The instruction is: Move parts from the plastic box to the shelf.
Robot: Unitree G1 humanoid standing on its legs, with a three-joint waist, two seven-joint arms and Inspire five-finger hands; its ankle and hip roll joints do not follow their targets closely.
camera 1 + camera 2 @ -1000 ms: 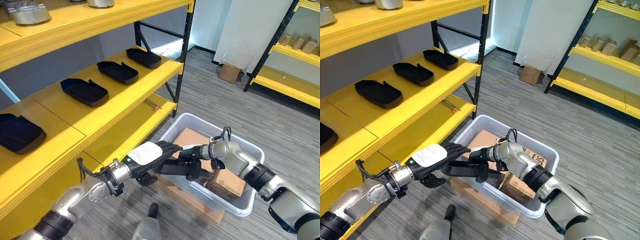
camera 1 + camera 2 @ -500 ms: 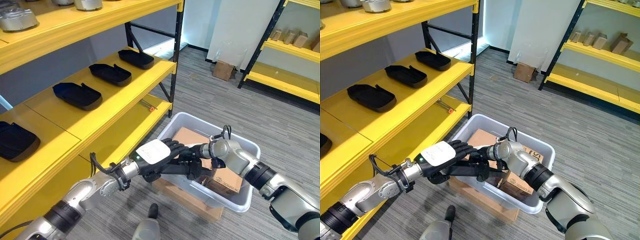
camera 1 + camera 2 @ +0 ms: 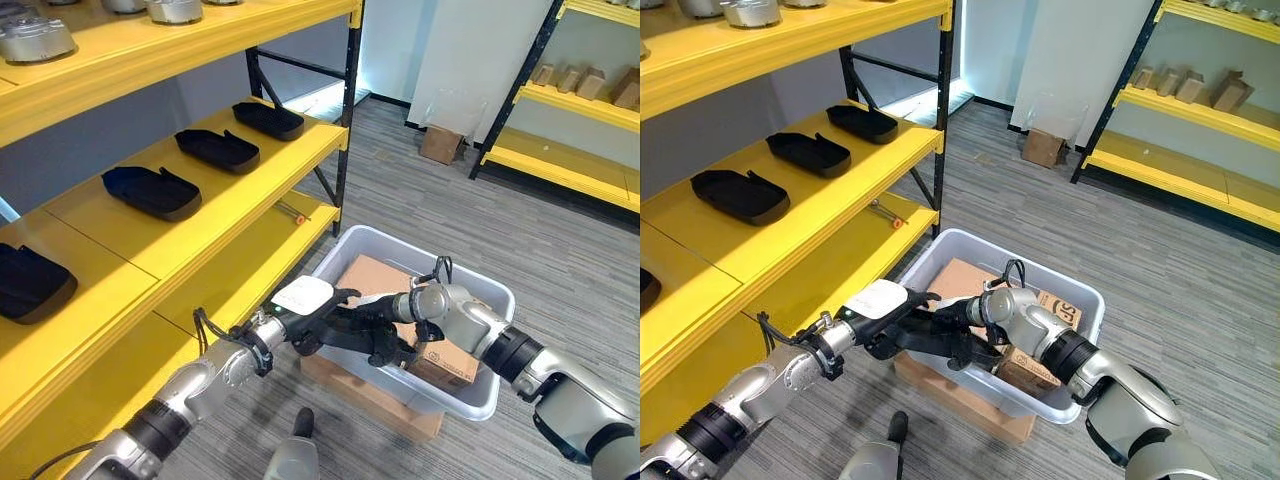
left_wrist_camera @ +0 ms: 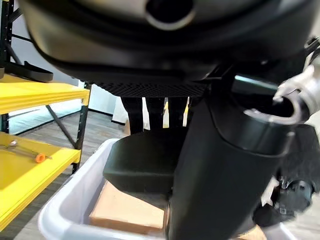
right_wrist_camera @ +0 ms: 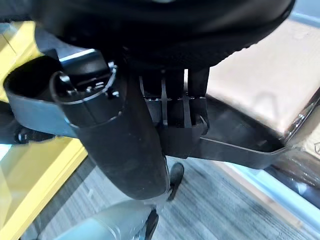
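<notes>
A flat black part [image 3: 347, 335] hangs over the near left rim of the white plastic box [image 3: 400, 241], held by my right hand only. My left hand [image 3: 304, 298], white-backed, lies over its left end, with its fingers [image 4: 150, 112] behind the part [image 4: 142, 167] and the thumb in front. From the box side my right hand [image 3: 392, 338] has its fingers [image 5: 175, 117] curled on the other end of the part [image 5: 230, 147]. The yellow shelf [image 3: 235, 205] stands to the left with three similar black parts [image 3: 150, 192] in a row and a fourth [image 3: 30, 282] nearer.
Cardboard boxes [image 3: 375, 275] lie inside the plastic box, which rests on a flat carton [image 3: 370, 400]. An orange-handled tool [image 3: 293, 212] lies on the lower shelf board. Metal parts [image 3: 35, 38] sit on the top shelf. A second yellow rack [image 3: 570, 170] and a small carton [image 3: 440, 143] stand further back.
My left hand has moved down slightly at the part's left end and begun to close. The right hand has kept holding the part over the box rim. The camera has shifted slightly.
</notes>
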